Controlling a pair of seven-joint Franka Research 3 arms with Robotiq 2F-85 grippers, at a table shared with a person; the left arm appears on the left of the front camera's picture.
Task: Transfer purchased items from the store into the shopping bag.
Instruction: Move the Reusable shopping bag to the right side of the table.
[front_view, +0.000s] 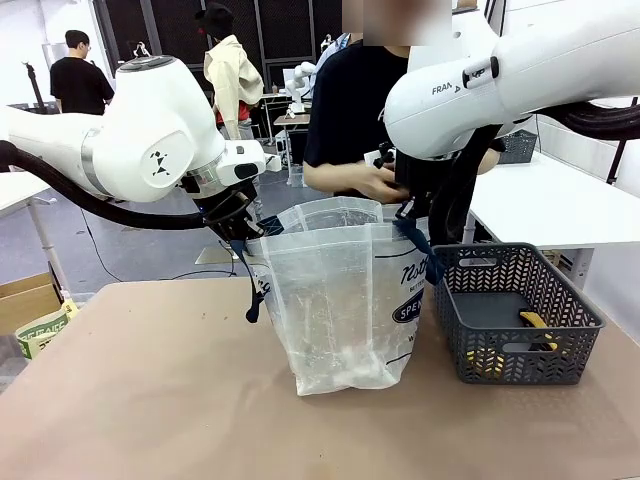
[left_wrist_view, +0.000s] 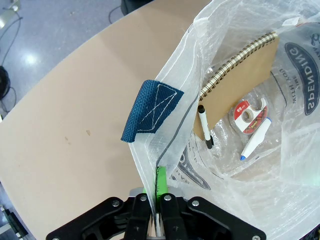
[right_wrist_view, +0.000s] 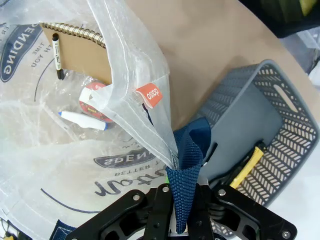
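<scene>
The job looks mostly done: a spiral notebook (left_wrist_view: 245, 75), a marker (left_wrist_view: 205, 127), a roll of tape (left_wrist_view: 247, 112) and a white pen (left_wrist_view: 255, 142) with a blue tip already lie inside the shopping bag (front_view: 340, 300), while at least one yellow-handled item (front_view: 537, 325) lies in the grey basket (front_view: 500, 270) just beside it, not yet moved. The clear, crinkly bag stands mid-worktop (front_view: 150, 400), its mouth held wide: left pincer (left_wrist_view: 158, 185) clamped on its rim, right pincer (right_wrist_view: 182, 200) clamped on its navy strap (right_wrist_view: 187, 150).

Left of the shopping bag (front_view: 340, 300), the left arm (front_view: 150, 130) is rounded glossy white, with a grey ring, a small black emblem and a thick black cable (front_view: 120, 215). Right of the bag, the right arm (front_view: 470, 95) bears black "FRAN" lettering. The left gripper (left_wrist_view: 156, 195) and right gripper (right_wrist_view: 181, 205) are black with silver screws.
</scene>
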